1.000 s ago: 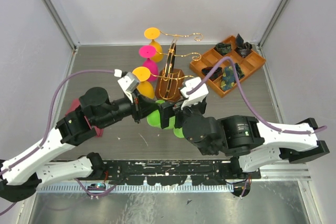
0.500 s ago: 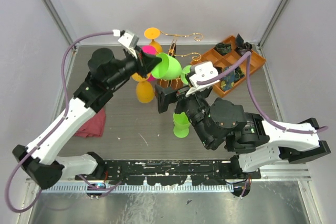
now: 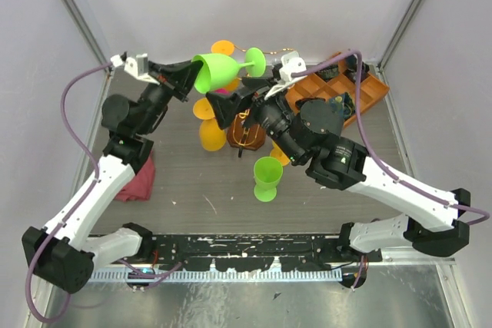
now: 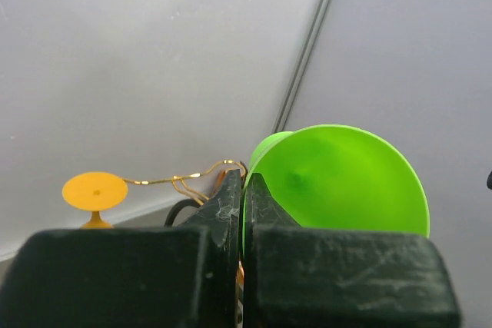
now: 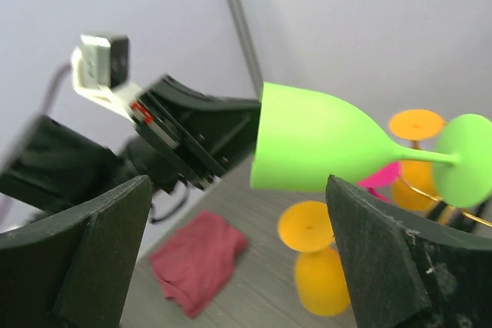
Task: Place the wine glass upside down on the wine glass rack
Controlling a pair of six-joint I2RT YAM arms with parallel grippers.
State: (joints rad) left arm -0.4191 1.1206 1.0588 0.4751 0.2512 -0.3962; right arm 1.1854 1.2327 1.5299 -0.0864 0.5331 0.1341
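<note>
Grey desk (image 3: 177,182) below: left pincer (image 3: 190,80) clamps the green glass (image 3: 219,71) rim, stem pointing away; right pincer (image 3: 229,104), fingers apart, faces it, rack (image 3: 247,127) beside.

left claw (image 3: 189,78): green wine glass (image 3: 217,71) lifted higher, swung back, now sideways | right claw (image 5: 238,190): reached farther back
</note>
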